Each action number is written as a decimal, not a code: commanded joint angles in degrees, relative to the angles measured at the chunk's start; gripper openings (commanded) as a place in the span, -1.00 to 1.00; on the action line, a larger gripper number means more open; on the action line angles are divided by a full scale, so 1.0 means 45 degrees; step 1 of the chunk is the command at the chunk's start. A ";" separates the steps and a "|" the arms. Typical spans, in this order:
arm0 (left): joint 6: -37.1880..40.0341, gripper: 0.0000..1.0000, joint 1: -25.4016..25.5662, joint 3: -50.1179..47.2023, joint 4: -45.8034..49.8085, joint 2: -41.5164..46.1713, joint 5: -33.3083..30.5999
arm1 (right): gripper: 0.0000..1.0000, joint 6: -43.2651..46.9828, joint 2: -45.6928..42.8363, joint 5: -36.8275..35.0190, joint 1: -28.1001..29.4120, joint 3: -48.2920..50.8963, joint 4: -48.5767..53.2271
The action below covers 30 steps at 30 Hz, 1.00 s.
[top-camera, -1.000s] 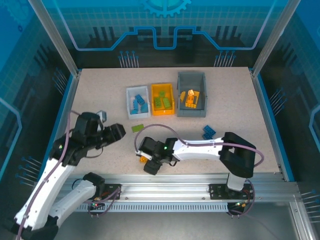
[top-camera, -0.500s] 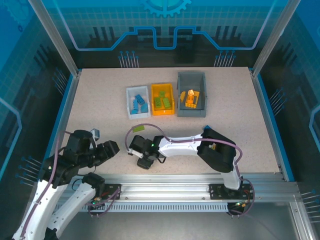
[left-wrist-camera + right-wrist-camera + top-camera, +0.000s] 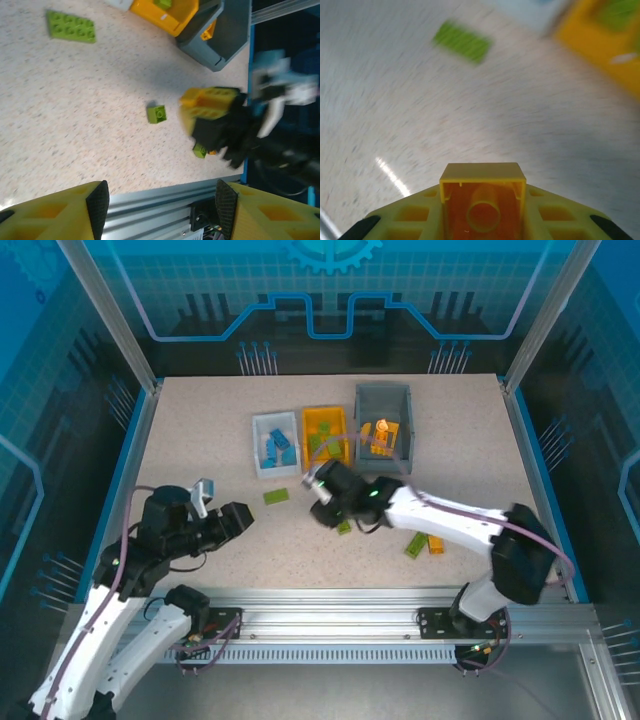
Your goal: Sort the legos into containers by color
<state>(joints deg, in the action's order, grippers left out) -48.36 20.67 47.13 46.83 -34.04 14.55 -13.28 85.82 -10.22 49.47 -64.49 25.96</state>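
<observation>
Right wrist view shows the right gripper with its jaws clamped on a yellow brick. The brick sits right between the two yellow fingers, and its hollow side faces the camera. Ahead of these jaws and a little to the left, a flat green plate lies on the table; it looks blurry. Ahead and to the right is the orange bin. In the top view these jaws are close to the front of the orange bin, which has green bricks in it. The white bin, ahead of the jaws, holds blue bricks. The grey bin, farther right past the orange bin, holds orange bricks. Behind the jaws, near the arm, lies a small green brick. Farther back along the arm, a green block and an orange block lie side by side. In the left wrist view the left gripper has its jaws wide apart with nothing between them. The small green brick lies on the table ahead of these jaws. The green plate lies far ahead and to the left, and the right gripper with its yellow brick is ahead and to the right.
</observation>
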 commanded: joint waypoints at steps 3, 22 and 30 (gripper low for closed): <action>-0.0369 0.24 0.1707 -0.0160 -0.4335 -0.2390 -0.0246 | -0.43 -0.1325 -0.0328 0.0110 -0.3268 -0.0346 0.0648; 0.0833 0.24 0.7793 0.1674 -0.6912 -0.8120 -0.3911 | -0.12 -0.2947 0.9208 0.0608 -0.7127 -1.1703 0.4898; 0.1327 0.26 0.8248 0.2138 -0.7075 -0.9396 -0.4228 | 0.24 -0.2648 0.6876 0.0617 -0.6993 -1.0198 0.4075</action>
<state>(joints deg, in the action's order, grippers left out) -44.58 57.08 53.80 16.97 -74.32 -2.39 -25.67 123.00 -8.38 17.69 -111.35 44.42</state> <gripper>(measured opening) 0.630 0.617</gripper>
